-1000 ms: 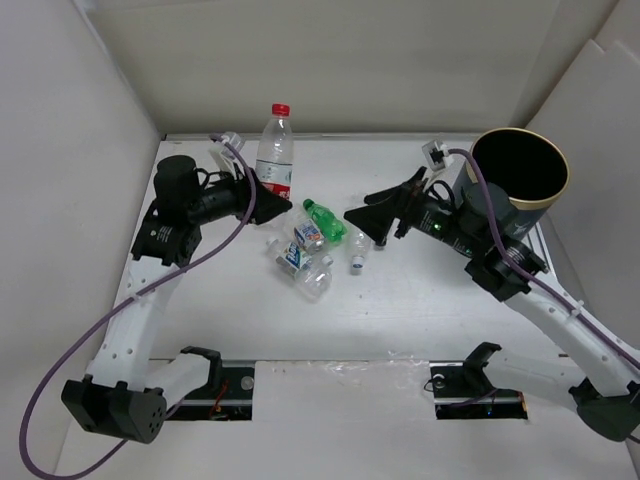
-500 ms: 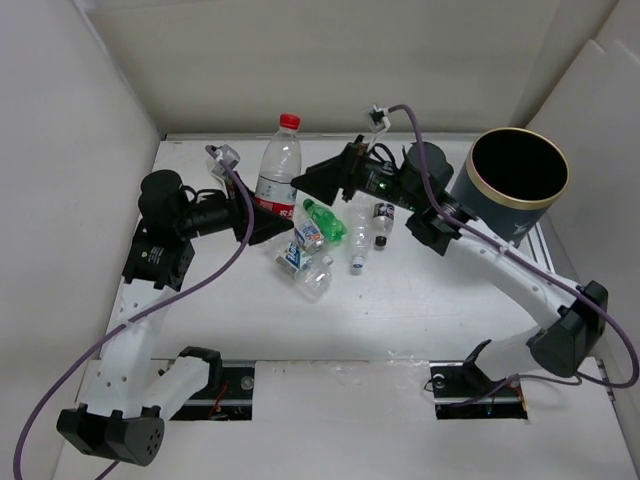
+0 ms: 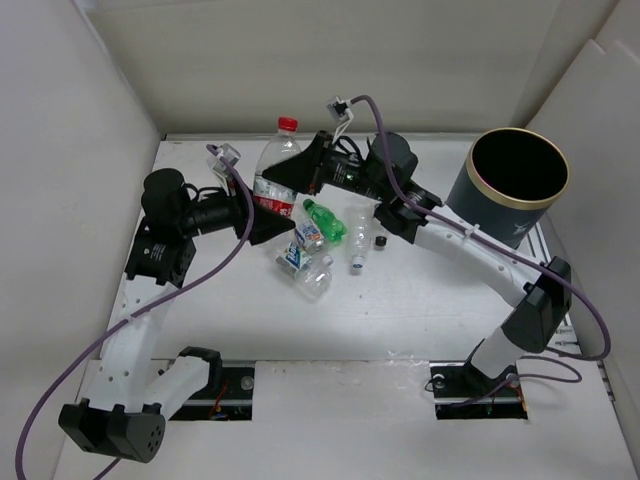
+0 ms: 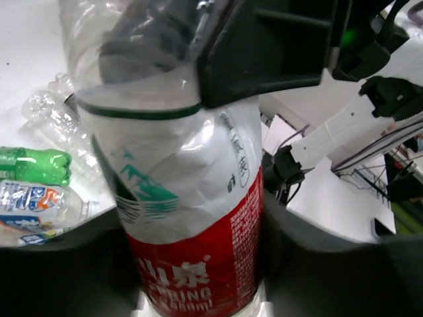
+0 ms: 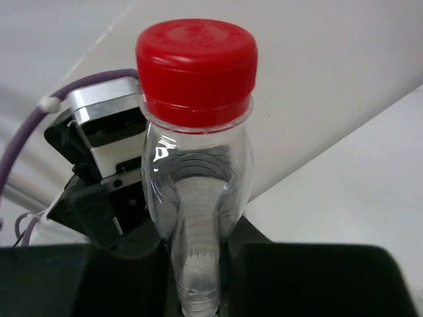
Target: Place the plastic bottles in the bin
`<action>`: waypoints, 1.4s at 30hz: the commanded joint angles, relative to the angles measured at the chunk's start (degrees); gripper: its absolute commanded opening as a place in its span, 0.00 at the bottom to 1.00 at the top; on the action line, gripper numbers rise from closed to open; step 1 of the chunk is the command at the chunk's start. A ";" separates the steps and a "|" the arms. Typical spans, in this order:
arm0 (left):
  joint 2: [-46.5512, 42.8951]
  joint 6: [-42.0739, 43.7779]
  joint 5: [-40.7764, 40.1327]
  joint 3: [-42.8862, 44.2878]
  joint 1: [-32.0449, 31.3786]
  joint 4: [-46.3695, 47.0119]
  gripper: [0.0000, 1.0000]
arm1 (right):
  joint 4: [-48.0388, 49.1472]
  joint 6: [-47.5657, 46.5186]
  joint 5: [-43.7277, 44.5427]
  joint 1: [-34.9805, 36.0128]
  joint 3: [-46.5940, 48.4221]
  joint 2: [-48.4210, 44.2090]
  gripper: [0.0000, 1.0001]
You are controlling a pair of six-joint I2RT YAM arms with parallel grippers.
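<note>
The right arm grips the red-capped bottle (image 3: 278, 150) as the left lets go.
The right gripper (image 3: 288, 172) pinches its clear upper body under the cap; the left gripper (image 3: 272, 215) opens around the red label lower down. The other bottles (image 3: 312, 250) lie just beside the left fingertips, and the bin (image 3: 480, 215) stands to the right of the right wrist.

Red-capped bottle (image 4: 188, 191), white "山泉" on red label (image 4: 198, 264), partial "PRING" and "550ml" below, finer print unreadable.

A robotics lab test cell: a white table (image 3: 400, 310) closed in by plain white panels (image 3: 70, 150), with a left arm (image 3: 135, 325) and a right arm (image 3: 470, 250) bolted at its near edge, purple cables (image 3: 365, 98) running loose
</note>
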 commanded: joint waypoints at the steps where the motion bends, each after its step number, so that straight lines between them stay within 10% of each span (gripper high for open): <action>1: -0.92 0.15 2.15 0.98 -0.40 3.65 0.60 | 2.70 0.26 -1.35 0.61 4.44 1.74 0.00; 3: -1.63 -2.30 0.15 -0.86 -0.40 7.33 1.00 | 1.55 0.26 -1.96 -0.17 5.68 2.44 0.00; 16: -0.58 -3.09 -15.50 -1.92 -0.40 4.01 1.00 | -12.33 -0.27 -0.57 -29.42 10.96 -3.43 0.00; 25: 4.25 -6.96 -29.04 -4.29 -0.40 2.07 1.00 | -29.80 -3.26 18.59 -54.38 6.57 -8.89 0.00; 35: 9.18 -10.84 -38.88 -6.14 -0.40 -1.79 1.00 | -39.94 -4.40 36.53 -62.41 4.20 -11.34 0.00; 38: 9.18 -12.15 -41.78 -6.14 -0.40 -4.50 1.00 | -40.46 -3.61 39.51 -62.41 2.87 -12.40 0.26; 39: 9.18 -12.15 -42.57 -6.14 -0.40 -5.30 1.00 | -41.16 -3.61 42.04 -62.41 2.87 -12.40 0.48; 40: 9.18 -12.85 -43.45 -6.14 -0.40 -5.92 1.00 | -42.39 -3.61 42.94 -62.41 3.40 -12.40 0.92; 42: 9.18 -13.56 -45.64 -6.14 -0.40 -8.11 1.00 | -43.97 -3.09 43.74 -62.41 4.71 -12.40 1.00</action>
